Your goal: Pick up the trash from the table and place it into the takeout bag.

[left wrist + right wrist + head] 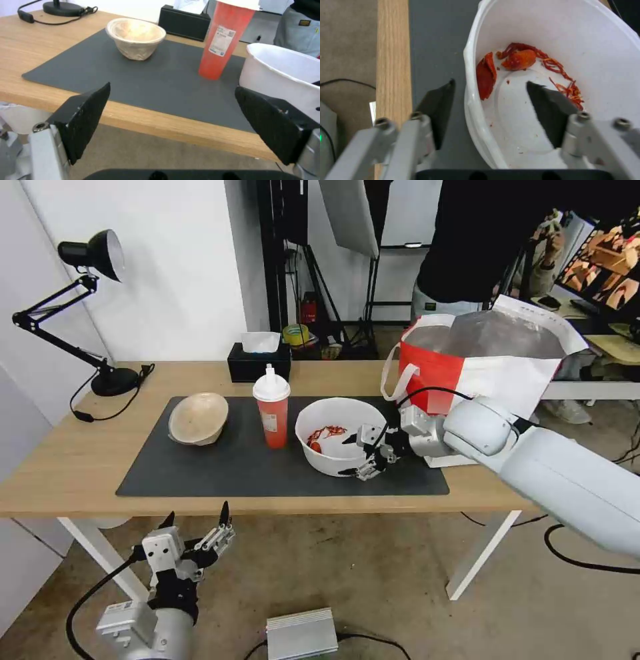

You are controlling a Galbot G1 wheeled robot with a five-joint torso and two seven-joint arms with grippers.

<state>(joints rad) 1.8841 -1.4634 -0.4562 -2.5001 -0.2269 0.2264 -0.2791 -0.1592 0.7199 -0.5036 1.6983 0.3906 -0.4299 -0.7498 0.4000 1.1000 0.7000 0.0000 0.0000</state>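
From the head camera, a long light-wood table (80, 460) carries a dark grey mat (247, 467). On the mat, from the robot's left to right, stand a beige pulp bowl (198, 418), a red drink cup (272, 410) with a white lid, and a wide white bowl (337, 435) holding red food scraps (326, 434). The red-and-white takeout bag (480, 360) stands open at the table's right end, just beyond the white bowl, its foil lining showing. A black tissue box (259, 360) sits behind the cup, and a black desk lamp (87, 307) at the far left. The right gripper (353, 455) reaches over the mat to the white bowl's front rim, fingers spread, one over the bowl's inside and one outside. The left gripper (197, 517) is held in front of the table's front edge, fingers apart, holding nothing.

From the left wrist camera, the two black fingers (85, 117) stand wide apart before the table edge, with the pulp bowl (136, 37), the cup (223, 42) and the white bowl's wall (276, 72) beyond on the mat (150, 82).

From the right wrist camera, the right gripper (490, 85) straddles the white bowl's rim (470, 100): one finger (438, 107) outside over the mat, the other inside near the scraps (520, 60). They are spread, not yet closed on the rim.
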